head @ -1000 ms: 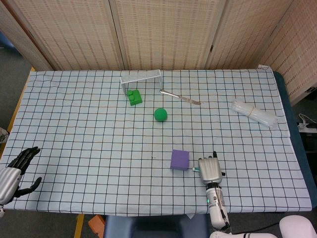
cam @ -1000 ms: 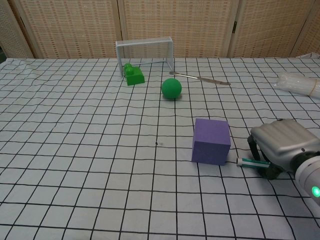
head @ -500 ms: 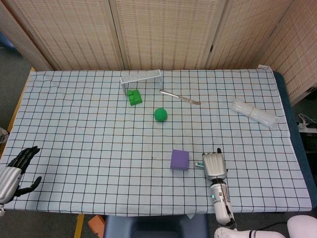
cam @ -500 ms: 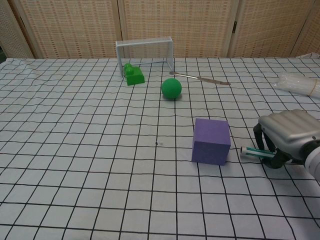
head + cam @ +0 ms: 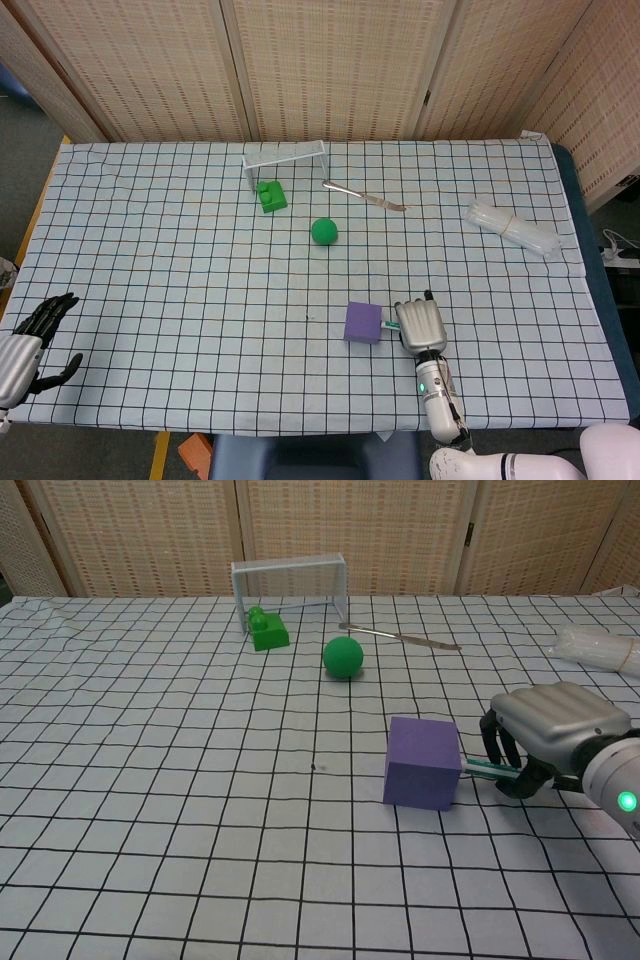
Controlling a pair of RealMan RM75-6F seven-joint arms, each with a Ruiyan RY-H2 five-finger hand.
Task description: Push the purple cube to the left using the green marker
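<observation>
The purple cube (image 5: 363, 322) (image 5: 423, 762) sits on the checked cloth right of centre, near the front. My right hand (image 5: 420, 325) (image 5: 552, 730) is just to its right, fingers curled around the green marker (image 5: 389, 325) (image 5: 486, 770). The marker lies roughly level and points left, its tip touching the cube's right face. My left hand (image 5: 28, 343) rests at the front left corner of the table with fingers spread and nothing in it; the chest view does not show it.
A green ball (image 5: 323, 231) (image 5: 343, 657) lies behind the cube. Further back stand a small white goal (image 5: 285, 160) (image 5: 290, 583) and a green brick (image 5: 271, 195) (image 5: 267, 631). A metal knife (image 5: 364, 196) (image 5: 402, 636) and a clear plastic bag (image 5: 512, 228) (image 5: 598, 646) lie to the right.
My right hand drew back to the right half a second ago, then moved left again, bringing the marker tip against the cube. The cube and my left hand look unmoved.
</observation>
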